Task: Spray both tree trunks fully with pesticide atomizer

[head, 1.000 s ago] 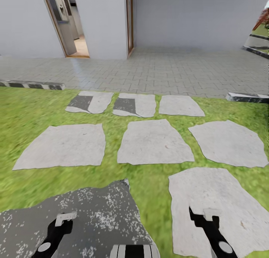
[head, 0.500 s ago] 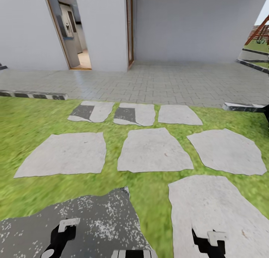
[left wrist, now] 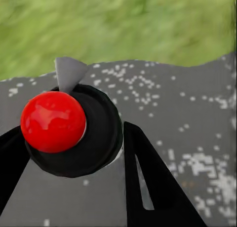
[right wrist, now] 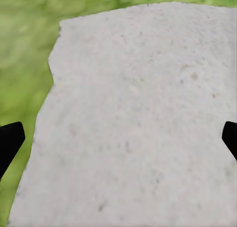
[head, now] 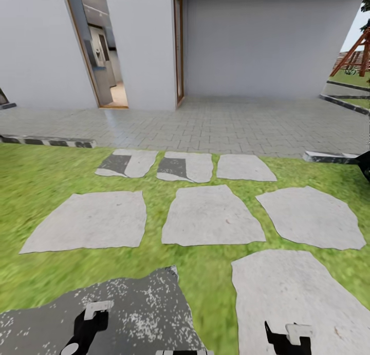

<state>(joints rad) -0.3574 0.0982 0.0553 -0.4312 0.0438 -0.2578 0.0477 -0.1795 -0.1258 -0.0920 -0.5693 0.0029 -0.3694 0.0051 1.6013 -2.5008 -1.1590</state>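
At 7 o'clock in the head view, the left gripper [head: 85, 326] is seen low over a dark, white-speckled stone slab [head: 139, 303]. In the left wrist view, the pesticide atomizer [left wrist: 101, 133] is seen end-on between the two black fingers [left wrist: 148, 187]: a round black body topped by a glossy red ball [left wrist: 53, 121], with a small grey spout [left wrist: 69, 74] beside it. The fingers appear to be closed against the body, so it is taken to be gripped. What the atomizer holds cannot be told. At 5 o'clock, the right gripper [head: 282, 339] is held over a pale stone slab [head: 308, 293]. Its fingertips [right wrist: 10, 140] are spread wide at the edges of the right wrist view, with nothing between them. More pale slabs [head: 210, 216] are laid in rows across the green lawn [head: 36, 185] towards 12 o'clock. Beyond them a grey paved patio [head: 231, 123] is bounded by a black-and-white kerb [head: 46, 140] at 10 o'clock. A white house wall [head: 257, 41] with an open doorway [head: 105, 61] is seen at 11 o'clock. A red-brown wooden frame [head: 354, 51] stands at 2 o'clock.
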